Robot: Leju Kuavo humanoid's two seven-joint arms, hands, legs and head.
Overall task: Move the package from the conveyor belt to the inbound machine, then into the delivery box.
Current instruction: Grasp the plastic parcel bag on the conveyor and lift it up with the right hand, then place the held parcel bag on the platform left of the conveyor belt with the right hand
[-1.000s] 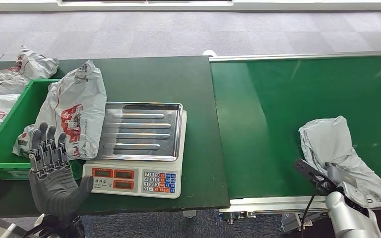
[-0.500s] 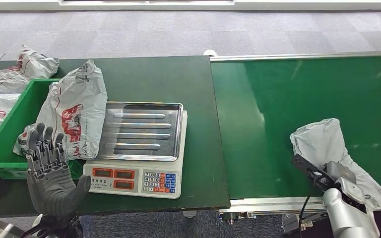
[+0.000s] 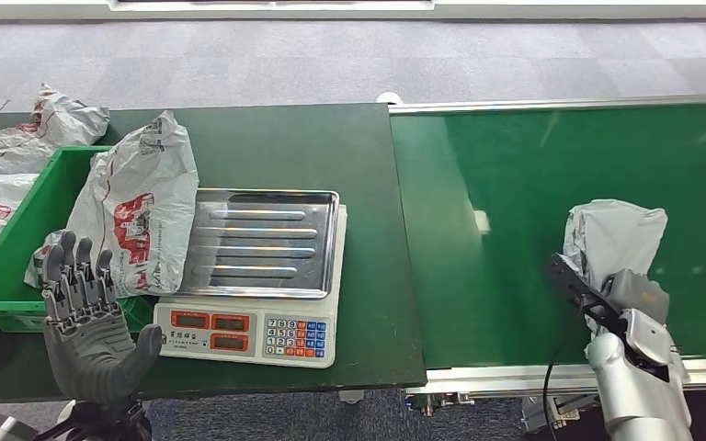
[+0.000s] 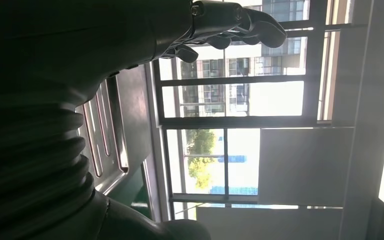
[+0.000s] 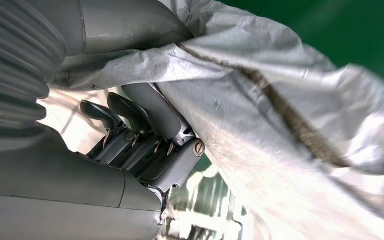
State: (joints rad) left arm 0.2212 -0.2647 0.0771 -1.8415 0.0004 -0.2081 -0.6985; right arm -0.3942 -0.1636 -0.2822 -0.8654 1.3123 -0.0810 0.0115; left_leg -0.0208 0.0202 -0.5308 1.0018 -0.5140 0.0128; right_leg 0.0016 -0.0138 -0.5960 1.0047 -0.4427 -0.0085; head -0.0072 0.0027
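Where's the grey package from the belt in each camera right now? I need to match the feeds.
Head view: grey package at lower right held in the right hand above the green conveyor belt.
Right wrist view: package drapes over the hand's fingers.
Left wrist view: not in it.
Shared landmark: the green belt.

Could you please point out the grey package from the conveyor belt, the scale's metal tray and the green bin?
grey package (image 3: 612, 234): head view, on its crumpled upper part.
scale's metal tray (image 3: 262, 243): head view, middle of the ribbed surface.
green bin (image 3: 18, 223): head view, on its inner wall.
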